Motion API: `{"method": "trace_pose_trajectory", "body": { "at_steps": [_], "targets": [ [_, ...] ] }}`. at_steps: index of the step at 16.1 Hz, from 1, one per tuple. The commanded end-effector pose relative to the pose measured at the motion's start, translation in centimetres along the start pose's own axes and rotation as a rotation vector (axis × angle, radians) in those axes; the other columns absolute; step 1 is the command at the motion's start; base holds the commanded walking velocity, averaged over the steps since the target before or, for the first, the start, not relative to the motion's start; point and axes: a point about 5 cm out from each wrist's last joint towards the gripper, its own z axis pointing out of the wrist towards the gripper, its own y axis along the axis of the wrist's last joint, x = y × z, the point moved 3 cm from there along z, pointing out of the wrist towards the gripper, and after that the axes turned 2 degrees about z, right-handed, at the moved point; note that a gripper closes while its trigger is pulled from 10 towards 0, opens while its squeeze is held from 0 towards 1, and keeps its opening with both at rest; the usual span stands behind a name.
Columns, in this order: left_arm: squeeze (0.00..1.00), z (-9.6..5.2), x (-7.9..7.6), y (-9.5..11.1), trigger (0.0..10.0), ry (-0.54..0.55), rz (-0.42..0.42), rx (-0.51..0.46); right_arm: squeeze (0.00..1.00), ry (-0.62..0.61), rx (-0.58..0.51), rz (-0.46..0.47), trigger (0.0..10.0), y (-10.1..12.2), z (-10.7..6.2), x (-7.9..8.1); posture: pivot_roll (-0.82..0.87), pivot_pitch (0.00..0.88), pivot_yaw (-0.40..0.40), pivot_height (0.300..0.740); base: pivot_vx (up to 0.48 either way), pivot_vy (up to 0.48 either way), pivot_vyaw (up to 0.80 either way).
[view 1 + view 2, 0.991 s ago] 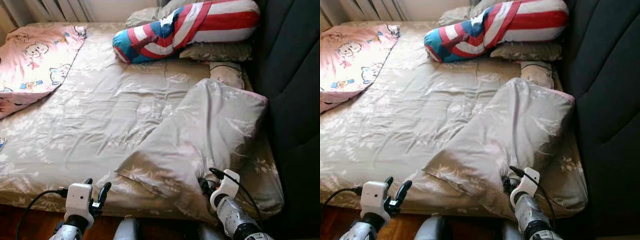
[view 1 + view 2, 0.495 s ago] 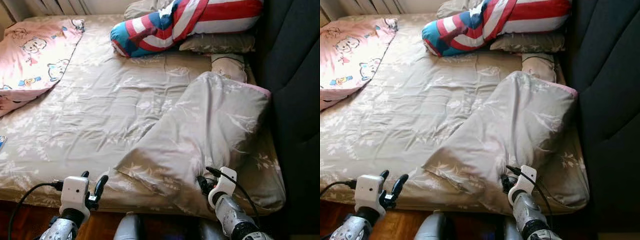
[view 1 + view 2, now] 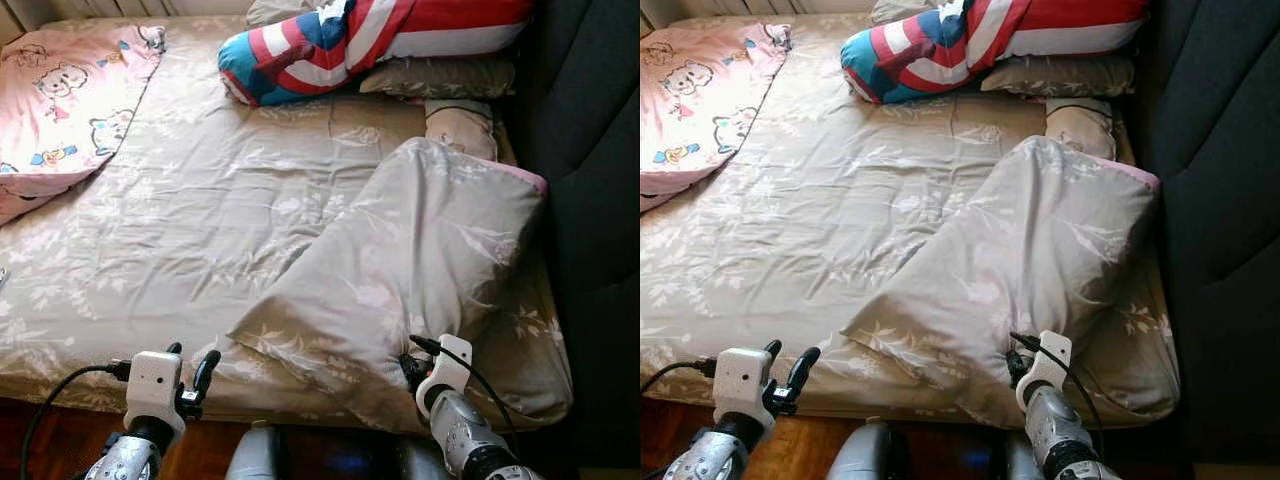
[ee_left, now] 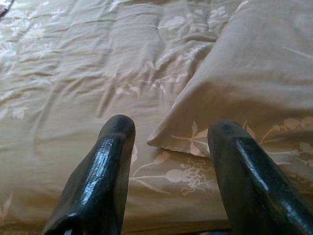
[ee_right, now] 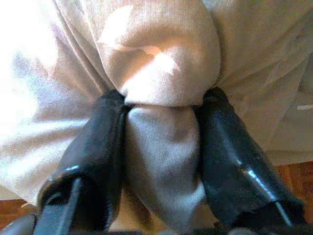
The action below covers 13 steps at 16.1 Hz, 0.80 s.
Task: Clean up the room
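Observation:
A beige floral duvet (image 3: 400,270) lies folded back on the right half of the bed (image 3: 200,210). My right gripper (image 3: 410,365) is at the bed's near edge, shut on a bunched fold of the duvet (image 5: 161,142); the cloth fills the gap between its fingers (image 5: 102,147). My left gripper (image 3: 190,365) hovers open at the near edge, left of the duvet's corner (image 4: 166,139), with nothing between its fingers (image 4: 105,166).
A red, white and blue bolster pillow (image 3: 370,40) and beige pillows (image 3: 440,78) lie at the head. A pink cartoon blanket (image 3: 60,100) covers the far left. A dark padded headboard (image 3: 590,150) runs along the right. Wooden floor (image 3: 60,440) shows below.
The camera has tilted down slightly, shifting the scene up. Both grippers stay near the bed's front edge, the right still holding the duvet.

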Motion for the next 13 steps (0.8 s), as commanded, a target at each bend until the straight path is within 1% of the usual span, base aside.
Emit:
{"method": "trace_pose_trajectory", "body": {
  "at_steps": [1, 5, 8, 11, 13],
  "targets": [
    [0.00, -0.4, 0.1, -0.2, 10.0, 0.006, -0.006, 0.013, 0.00, -0.003, 0.118, 0.002, 0.0, -3.5, -0.4, 0.2, 0.22, 0.300, 0.066, 0.667, 0.000, 0.000, 0.00],
    [0.00, 0.0, -0.1, -0.4, 10.0, 0.013, -0.017, 0.016, 0.00, 0.013, 0.100, -0.005, 0.0, -3.0, -0.3, 0.7, 0.20, 0.274, 0.049, 0.667, 0.000, 0.000, 0.00],
    [0.00, 0.6, -0.2, -0.6, 10.0, 0.017, -0.025, 0.013, 0.00, 0.013, 0.093, -0.031, 0.0, -2.7, -0.3, 0.6, 0.17, 0.246, 0.036, 0.667, 0.000, 0.000, 0.00],
    [0.00, 1.1, -0.2, -0.7, 10.0, 0.025, -0.031, 0.010, 0.00, -0.041, 0.060, -0.014, 0.0, -1.9, -0.3, -0.5, 0.13, 0.216, 0.032, 0.667, 0.000, 0.000, 0.00],
    [0.00, 1.4, -0.3, -0.9, 10.0, 0.027, -0.036, 0.010, 0.00, -0.084, 0.031, -0.006, 0.0, -1.0, -0.3, -1.7, 0.11, 0.198, 0.025, 0.667, 0.000, 0.000, 0.00]
  ]
}}
